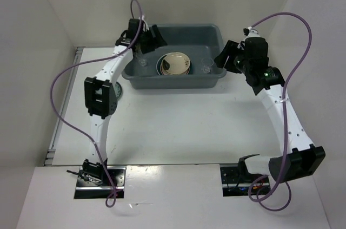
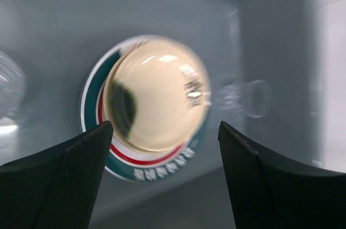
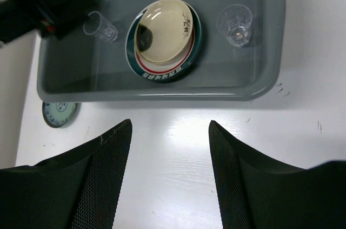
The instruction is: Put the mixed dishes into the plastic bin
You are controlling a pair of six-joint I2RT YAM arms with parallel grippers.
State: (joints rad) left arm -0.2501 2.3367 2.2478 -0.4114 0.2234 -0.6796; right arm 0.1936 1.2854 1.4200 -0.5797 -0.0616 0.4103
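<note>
The left pincer (image 2: 165, 129) hangs released and empty over the large grey-blue plastic bin (image 3: 173, 95), arm stretched far. Below, a cream round plate (image 3: 165, 31) nests on a green-and-red-rimmed white plate (image 3: 162, 74), likely to save room, with 2 clear cups (image 3: 235, 23) flanking. The right pincer (image 3: 169, 126), also released, hovers over the white counter (image 3: 303, 131). A small teal saucer (image 3: 59, 114) lies outside, left.

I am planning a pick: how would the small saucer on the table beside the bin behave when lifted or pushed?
The saucer lies flat on the smooth white table, so a push would probably slide it rather than tip it. Its low rim likely gives little grip. It looks small and rigid, so probably light.
</note>
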